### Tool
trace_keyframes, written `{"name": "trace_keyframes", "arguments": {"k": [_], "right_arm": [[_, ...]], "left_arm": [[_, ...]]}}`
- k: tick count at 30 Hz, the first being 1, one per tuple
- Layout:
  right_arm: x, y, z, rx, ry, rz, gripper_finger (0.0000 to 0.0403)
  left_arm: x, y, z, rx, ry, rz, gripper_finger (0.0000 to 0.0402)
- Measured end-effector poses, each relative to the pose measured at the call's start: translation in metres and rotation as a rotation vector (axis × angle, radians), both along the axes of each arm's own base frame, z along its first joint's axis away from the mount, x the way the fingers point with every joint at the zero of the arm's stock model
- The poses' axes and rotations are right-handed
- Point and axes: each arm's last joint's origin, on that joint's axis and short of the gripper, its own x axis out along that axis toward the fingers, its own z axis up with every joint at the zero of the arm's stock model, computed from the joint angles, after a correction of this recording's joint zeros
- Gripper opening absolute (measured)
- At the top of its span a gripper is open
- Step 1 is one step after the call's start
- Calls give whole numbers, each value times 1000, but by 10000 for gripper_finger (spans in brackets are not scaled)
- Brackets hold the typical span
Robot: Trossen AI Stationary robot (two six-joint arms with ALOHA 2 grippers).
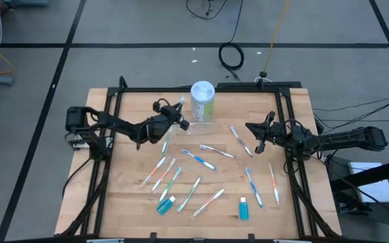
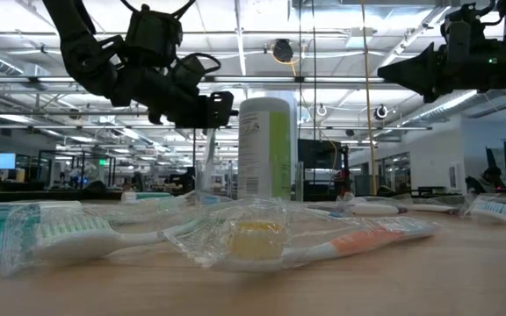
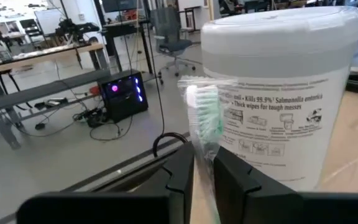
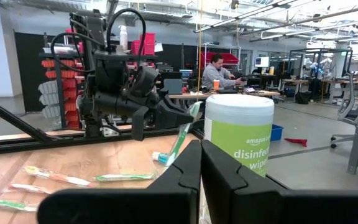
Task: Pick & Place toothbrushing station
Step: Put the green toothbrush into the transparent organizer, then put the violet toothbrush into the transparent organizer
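Left gripper point(image 1: 181, 115) near table point(image 1: 289, 209) rear edge, clamped on wrapped green-bristled toothbrush point(image 3: 202, 121), apparently clear of wipes canister point(image 1: 202, 101). Right gripper point(image 1: 251, 128) closed, empty.

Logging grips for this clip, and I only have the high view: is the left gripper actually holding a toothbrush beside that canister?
Observer: Yes. In the left wrist view the left gripper has a wrapped toothbrush with green bristles between its fingers, close in front of the wipes canister.
Operator: Is the brush resting on the table?
Observer: No. The low view shows that gripper well above the tabletop, with the brush hanging below it.
Operator: And the right gripper?
Observer: The right wrist view shows the right gripper shut on nothing, pointing toward the canister.
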Motion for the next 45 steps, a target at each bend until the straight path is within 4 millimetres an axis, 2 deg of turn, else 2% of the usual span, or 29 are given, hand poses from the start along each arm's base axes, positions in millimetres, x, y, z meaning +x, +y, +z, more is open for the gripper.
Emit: {"name": "trace_keyframes", "arguments": {"k": [8, 14, 24, 32, 37, 39, 42, 45], "right_arm": [[0, 0, 0, 0, 0, 0, 4], [0, 0, 0, 0, 0, 0, 4], [0, 0, 0, 37, -16, 7, 4], [0, 1, 2, 96, -57, 40, 1], [2, 2, 1, 134, -64, 82, 1], [4, 2, -3, 140, -19, 83, 1], [10, 4, -18, 163, 140, 84, 0], [23, 5, -14, 205, 249, 61, 0]], "left_arm": [[0, -1, 0, 0, 0, -3, 121], [-4, -5, 7, -23, 13, -11, 147], [-24, -10, 38, -78, 41, -105, 150], [-42, -17, 67, -133, -18, -274, 150], [-55, -24, 72, -206, 25, -347, 150], [-60, -28, 69, -248, 65, -367, 150], [-63, -33, 65, -289, 112, -367, 150], [-65, -35, 60, -315, 151, -364, 150]]}}
